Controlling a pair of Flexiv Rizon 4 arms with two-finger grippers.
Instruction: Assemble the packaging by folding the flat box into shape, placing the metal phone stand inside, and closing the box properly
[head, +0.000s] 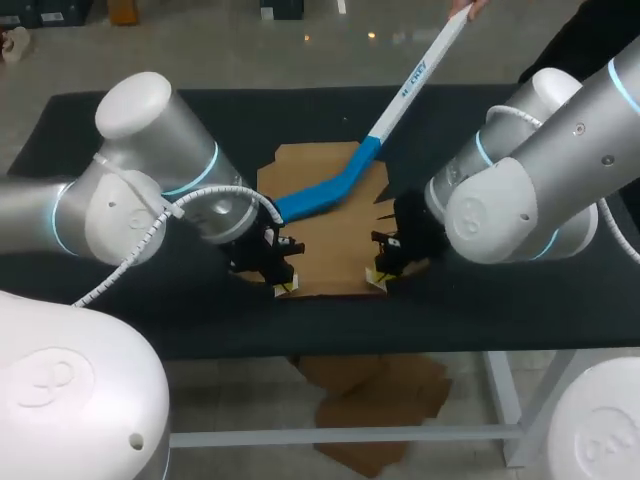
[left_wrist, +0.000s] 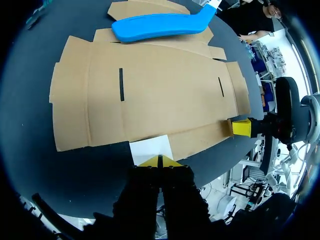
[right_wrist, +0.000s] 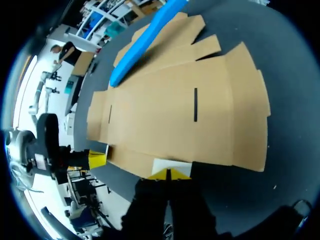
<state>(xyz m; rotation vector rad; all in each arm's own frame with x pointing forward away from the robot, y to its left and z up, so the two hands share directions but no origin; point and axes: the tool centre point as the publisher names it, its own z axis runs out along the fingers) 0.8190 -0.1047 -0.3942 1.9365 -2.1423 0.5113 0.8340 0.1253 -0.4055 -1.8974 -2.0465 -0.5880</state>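
A flat brown cardboard box (head: 330, 235) lies unfolded in the middle of the black table, with two narrow slots in it. My left gripper (head: 283, 287) sits at its near edge, left of centre; in the left wrist view its yellow tips (left_wrist: 160, 161) are shut, with a small white tab (left_wrist: 150, 148) just ahead of them against the cardboard (left_wrist: 160, 95). My right gripper (head: 379, 279) is at the same edge further right, likewise shut (right_wrist: 168, 174) behind a white tab (right_wrist: 172, 165). No phone stand is in view.
A person's hand holds a long white stick with a blue blade (head: 325, 195) that reaches over the table and rests on the far part of the cardboard. Bare black tabletop (head: 200, 325) lies on both sides of the box.
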